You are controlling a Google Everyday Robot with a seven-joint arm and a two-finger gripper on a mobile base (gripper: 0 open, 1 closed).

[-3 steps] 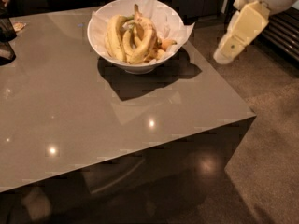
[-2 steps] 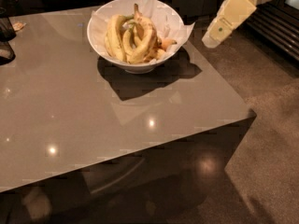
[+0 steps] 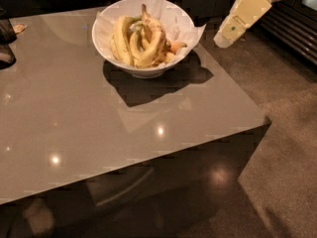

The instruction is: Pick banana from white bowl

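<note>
The white bowl (image 3: 148, 69), lined with crinkled white paper, stands near the back edge of the grey table (image 3: 99, 133). Several bananas lie in it. The long, slender, strongly curved banana (image 3: 156, 42) arcs across the middle of the bowl with its dark tip pointing up at the back. A plumper pale-yellow banana (image 3: 121, 37) lies to its left. My gripper (image 3: 224, 37) is the cream-coloured end of the arm at the upper right. It hangs off the table's right edge, just right of the bowl and apart from it, holding nothing I can see.
A small orange item (image 3: 176, 46) sits at the bowl's right side. Dark objects (image 3: 6, 43) stand at the table's far left edge. The table's right edge drops to a brown floor (image 3: 287, 133). A dark slatted unit (image 3: 292, 29) stands at the far right.
The arm and gripper have moved to the left, closer to the bowl's right side. The bowl and bananas have not moved.
</note>
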